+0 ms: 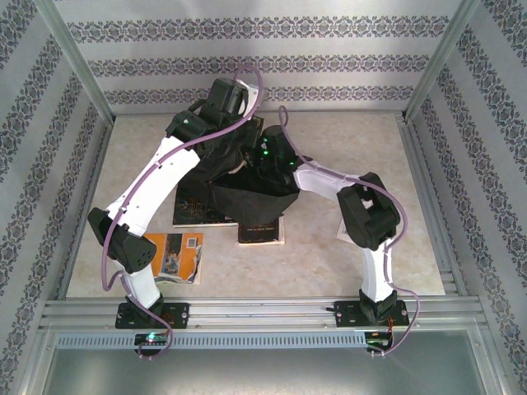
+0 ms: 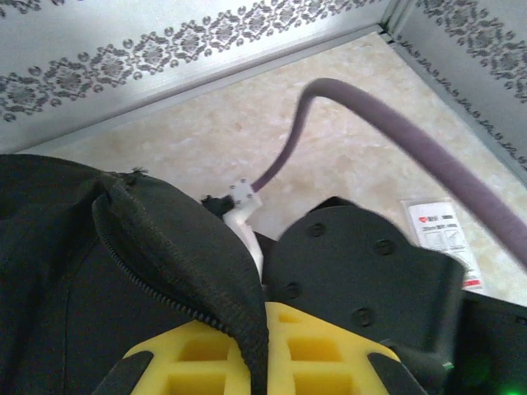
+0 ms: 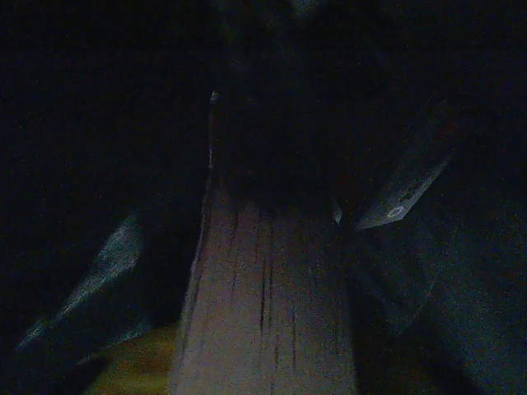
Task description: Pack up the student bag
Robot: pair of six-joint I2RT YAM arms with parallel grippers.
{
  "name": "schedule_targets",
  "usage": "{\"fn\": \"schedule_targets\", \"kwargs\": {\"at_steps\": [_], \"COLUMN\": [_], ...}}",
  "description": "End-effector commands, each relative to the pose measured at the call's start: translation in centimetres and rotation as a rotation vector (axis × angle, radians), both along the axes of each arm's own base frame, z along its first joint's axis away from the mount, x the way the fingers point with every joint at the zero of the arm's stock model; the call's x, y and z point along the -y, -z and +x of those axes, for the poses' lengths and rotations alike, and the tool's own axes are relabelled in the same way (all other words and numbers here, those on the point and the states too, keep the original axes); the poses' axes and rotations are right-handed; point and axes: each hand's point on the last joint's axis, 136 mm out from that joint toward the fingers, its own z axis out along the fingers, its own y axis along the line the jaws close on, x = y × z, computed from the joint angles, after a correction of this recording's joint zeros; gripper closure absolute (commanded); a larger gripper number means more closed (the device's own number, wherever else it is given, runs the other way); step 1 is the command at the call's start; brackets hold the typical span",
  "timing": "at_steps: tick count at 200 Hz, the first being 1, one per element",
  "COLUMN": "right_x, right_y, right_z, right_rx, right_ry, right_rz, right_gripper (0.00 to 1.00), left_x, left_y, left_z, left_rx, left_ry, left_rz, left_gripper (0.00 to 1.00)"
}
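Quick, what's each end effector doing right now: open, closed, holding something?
Left end effector: closed, pinching the student bag by its zippered edge.
Right end effector: down in the dark bag; cannot be told.

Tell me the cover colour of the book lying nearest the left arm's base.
Orange, on the book; the top external view shows it best.

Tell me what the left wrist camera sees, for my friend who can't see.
A black bag with a zipper along its edge is pinched between yellow jaws at the bottom. Behind it are the other arm, a purple cable, a white leaflet and the pale table.
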Motion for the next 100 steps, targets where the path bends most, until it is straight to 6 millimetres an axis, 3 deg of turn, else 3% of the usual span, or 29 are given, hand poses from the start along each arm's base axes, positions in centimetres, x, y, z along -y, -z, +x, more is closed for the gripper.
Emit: {"fn": "schedule_targets", "kwargs": {"at_steps": [1,20,42,64,100], "right_x": [-3.1,-3.9,-3.1,-1.6,3.5], "right_y": [-0.5,-1.7,-3.9,-6.3,-7.7], "right_z": [0.8,1.3,0.6,-0.9,-3.4], "right_rx": [0.087,0.157,0.252,0.340,0.393], "right_ry": [-0.052,-0.100,-0.149,-0.206,-0.221], "right_rz": [-0.049,-0.079,-0.111,-0.156,-0.346], "right_gripper": [0.51,0.32,0.16,0.13,0.13], "left_x": [1.1,0.6,-1.0,-3.5,-7.5], "left_y": [-5.8,-4.7,-3.3,-2.0,0.5], "left_z": [1.1,2.0,3.5,5.3,8.3], "left_rx": [0.184,0.167,0.154,0.131,0.065], "left_ry": [0.029,0.002,-0.064,-0.156,-0.297], "left_rz": [-0.075,-0.030,0.025,0.051,0.030], "left_gripper": [1.00,1.00,1.00,1.00,1.00]}}
